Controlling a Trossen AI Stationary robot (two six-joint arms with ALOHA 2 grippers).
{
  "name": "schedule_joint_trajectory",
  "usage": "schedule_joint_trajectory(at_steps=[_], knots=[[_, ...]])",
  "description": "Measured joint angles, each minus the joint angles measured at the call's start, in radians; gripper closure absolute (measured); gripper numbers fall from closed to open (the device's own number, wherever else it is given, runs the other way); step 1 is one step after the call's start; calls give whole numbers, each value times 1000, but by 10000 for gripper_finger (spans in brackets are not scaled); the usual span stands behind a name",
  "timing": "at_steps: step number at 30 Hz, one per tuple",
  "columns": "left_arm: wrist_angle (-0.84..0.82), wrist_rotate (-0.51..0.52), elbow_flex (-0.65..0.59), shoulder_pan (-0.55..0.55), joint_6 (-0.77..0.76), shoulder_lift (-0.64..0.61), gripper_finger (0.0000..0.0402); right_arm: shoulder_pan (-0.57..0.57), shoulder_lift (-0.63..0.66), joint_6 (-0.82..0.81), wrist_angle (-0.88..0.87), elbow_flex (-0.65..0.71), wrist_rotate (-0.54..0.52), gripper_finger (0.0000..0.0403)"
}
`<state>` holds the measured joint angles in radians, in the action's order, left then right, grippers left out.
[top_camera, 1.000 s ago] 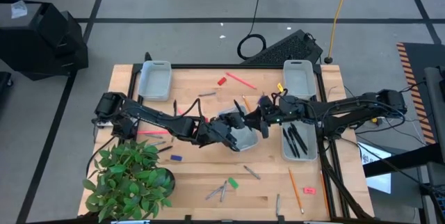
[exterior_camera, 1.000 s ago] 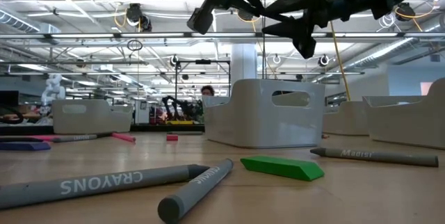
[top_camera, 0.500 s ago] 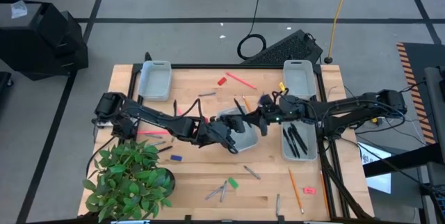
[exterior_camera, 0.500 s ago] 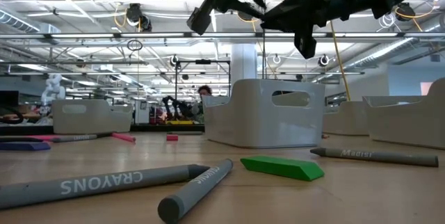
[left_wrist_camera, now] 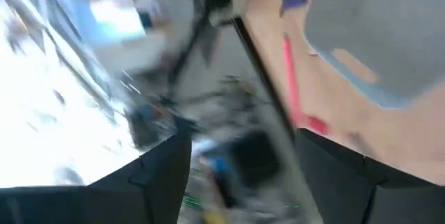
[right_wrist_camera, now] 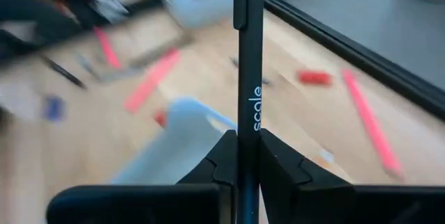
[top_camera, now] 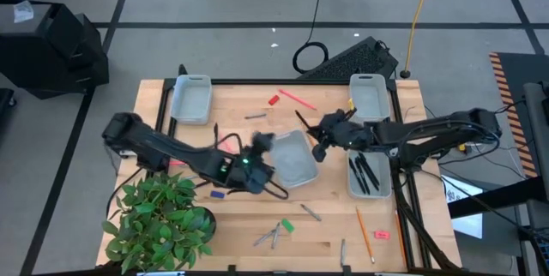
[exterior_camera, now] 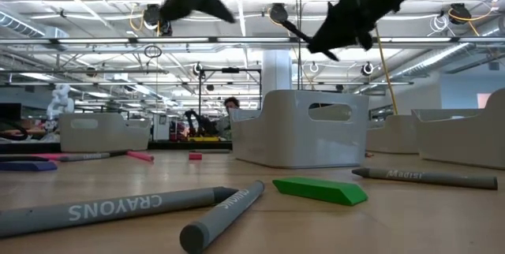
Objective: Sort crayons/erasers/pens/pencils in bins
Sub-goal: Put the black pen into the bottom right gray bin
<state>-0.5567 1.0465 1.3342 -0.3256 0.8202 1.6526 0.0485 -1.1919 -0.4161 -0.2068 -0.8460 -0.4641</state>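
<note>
Right wrist view shows a black pen [right_wrist_camera: 249,71] pinched upright between the two fingers of the right gripper [right_wrist_camera: 249,156], white lettering on its barrel. Seen from above, right gripper [top_camera: 318,143] raised over the table just beside the right edge of the middle bin [top_camera: 292,160] — pen [top_camera: 302,123] sticking out toward the far side. More black pens [top_camera: 364,173] lying in the bin [top_camera: 374,192] well to the right of the middle bin. Left gripper [top_camera: 257,143] blurred at the middle bin's left edge; its fingers are partly open. Grey crayons [exterior_camera: 142,205] and a green eraser [exterior_camera: 319,189] in the low view, on the wood nearer than the middle bin [exterior_camera: 300,128]. Pink pencil [top_camera: 298,99] beyond it, toward the far edge.
</note>
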Motion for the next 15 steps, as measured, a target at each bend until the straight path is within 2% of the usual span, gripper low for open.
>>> schedule_joint_trajectory(at_steps=[2, 4, 7, 10, 15], knots=[[-199, -14, 0, 1, -294, -60, 142, 35, 0, -74, -214, -75, -59, 376], [-358, -50, 0, 12, -549, -123, 149, 63, 1, -183, -409, -133, -64, 376], [-508, -204, 0, 40, -821, -204, 163, 112, 1, -371, -660, -178, -50, 376], [-531, -316, -15, 69, -946, -267, 175, 152, 1, -537, -819, -176, 49, 376], [-531, -349, -56, 92, -1033, -323, 187, 261, 1, -813, -1008, -149, 190, 376]])
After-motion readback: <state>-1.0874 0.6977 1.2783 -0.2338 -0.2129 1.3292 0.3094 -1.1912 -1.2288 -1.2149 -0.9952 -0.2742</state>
